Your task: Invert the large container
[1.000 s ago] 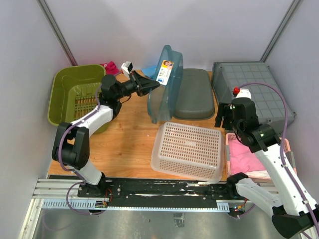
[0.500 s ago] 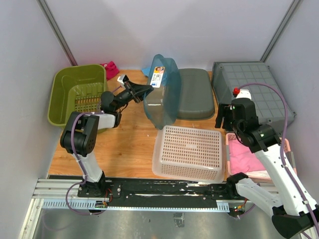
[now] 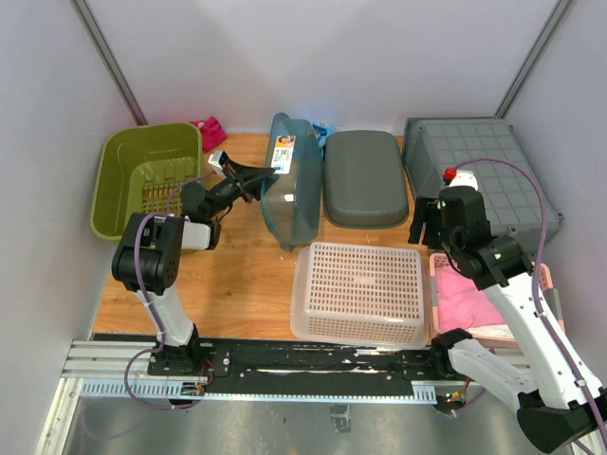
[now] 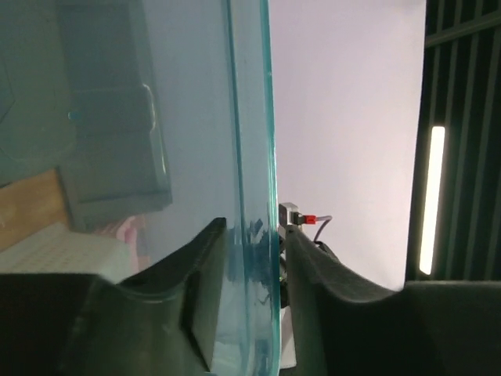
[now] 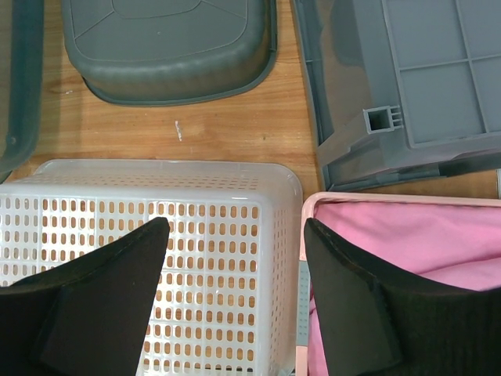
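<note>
The large clear blue container [image 3: 294, 180] stands tipped on its side at the table's back middle, its white label facing left. My left gripper [image 3: 254, 177] is opening around its rim. In the left wrist view the blue wall [image 4: 249, 157] runs up between my two dark fingers [image 4: 203, 282]. My right gripper [image 3: 427, 220] is open and empty, hovering over the gap between the white perforated basket [image 5: 156, 258] and the pink bin [image 5: 391, 243].
A green basket [image 3: 142, 175] sits at the left. A dark grey lid [image 3: 362, 175] lies right of the blue container. A grey crate [image 3: 474, 161] is at the back right. The white basket [image 3: 358, 289] lies upside down in front, and pink cloth [image 3: 204, 128] by the back wall.
The blue container has swung left and lower with my left gripper, from leaning over the grey lid to standing clear of it. The right arm has not moved.
</note>
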You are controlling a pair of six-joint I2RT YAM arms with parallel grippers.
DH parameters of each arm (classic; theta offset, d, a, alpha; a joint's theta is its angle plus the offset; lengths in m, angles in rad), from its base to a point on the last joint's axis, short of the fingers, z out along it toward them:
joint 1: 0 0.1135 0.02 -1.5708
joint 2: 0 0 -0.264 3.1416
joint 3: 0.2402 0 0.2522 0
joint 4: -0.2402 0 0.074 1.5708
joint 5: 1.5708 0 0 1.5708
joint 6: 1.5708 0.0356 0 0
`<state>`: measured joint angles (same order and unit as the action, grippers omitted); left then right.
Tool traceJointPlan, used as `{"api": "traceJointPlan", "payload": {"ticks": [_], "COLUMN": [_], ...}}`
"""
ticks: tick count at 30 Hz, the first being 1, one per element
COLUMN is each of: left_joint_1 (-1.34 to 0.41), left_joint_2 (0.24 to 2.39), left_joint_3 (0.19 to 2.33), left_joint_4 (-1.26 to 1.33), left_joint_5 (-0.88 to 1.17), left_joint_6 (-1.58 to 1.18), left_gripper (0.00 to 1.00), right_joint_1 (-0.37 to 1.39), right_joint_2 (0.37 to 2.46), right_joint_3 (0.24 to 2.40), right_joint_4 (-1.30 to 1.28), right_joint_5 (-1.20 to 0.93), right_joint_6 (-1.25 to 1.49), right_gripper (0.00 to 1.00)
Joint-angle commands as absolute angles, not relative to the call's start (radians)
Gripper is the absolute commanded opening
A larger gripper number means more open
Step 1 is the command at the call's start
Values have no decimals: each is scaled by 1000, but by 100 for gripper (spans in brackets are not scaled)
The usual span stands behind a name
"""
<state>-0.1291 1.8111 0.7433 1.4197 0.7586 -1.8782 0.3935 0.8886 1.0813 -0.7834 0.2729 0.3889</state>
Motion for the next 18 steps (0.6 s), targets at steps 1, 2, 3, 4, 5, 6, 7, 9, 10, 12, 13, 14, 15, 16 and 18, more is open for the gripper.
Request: {"api": "traceJointPlan", "payload": {"ticks": [1,2,3,4,5,6,7,9,10,12,13,14,15,16,18], "left_joint_1": [-81,-73,-65,-57,-49,-45,-40,-28,-22,-16,-14,-14,-12,-12,-13], "left_joint_2": [1787,1773,1759,1744,1730,1719,1711,1694,1684,1659,1648,1639,1631,1626,1623], "left_joint_3": [719,718,717,715,714,713,711,711,714,730,741,752,763,767,782], "left_joint_4": [1280,1196,1135,1087,1045,1016,993,958,931,836,783,738,693,673,669], "left_joint_5": [753,750,745,741,735,734,732,731,729,710,696,684,671,661,658], "left_joint_6": [-1754,-1707,-1665,-1626,-1596,-1576,-1562,-1541,-1526,-1462,-1430,-1404,-1383,-1374,-1360], "left_gripper": [50,58,64,70,74,77,78,79,79,79,79,79,78,78,77], "right_joint_1": [403,404,403,404,403,403,403,403,403,403,403,403,403,403,403], "right_joint_2": [884,885,890,892,894,893,890,882,877,866,863,859,856,853,850], "right_joint_3": [1087,1087,1089,1092,1097,1099,1102,1104,1103,1101,1099,1098,1098,1099,1101], "right_joint_4": [-792,-789,-787,-786,-786,-787,-785,-785,-784,-790,-792,-795,-800,-804,-809], "right_joint_5": [282,274,271,264,255,250,245,241,240,238,238,240,242,243,248], "right_joint_6": [413,414,417,418,422,424,427,429,429,431,431,431,431,431,430], "right_gripper": [72,72,72,72,72,72,72,72,72,72,72,72,71,71,72]}}
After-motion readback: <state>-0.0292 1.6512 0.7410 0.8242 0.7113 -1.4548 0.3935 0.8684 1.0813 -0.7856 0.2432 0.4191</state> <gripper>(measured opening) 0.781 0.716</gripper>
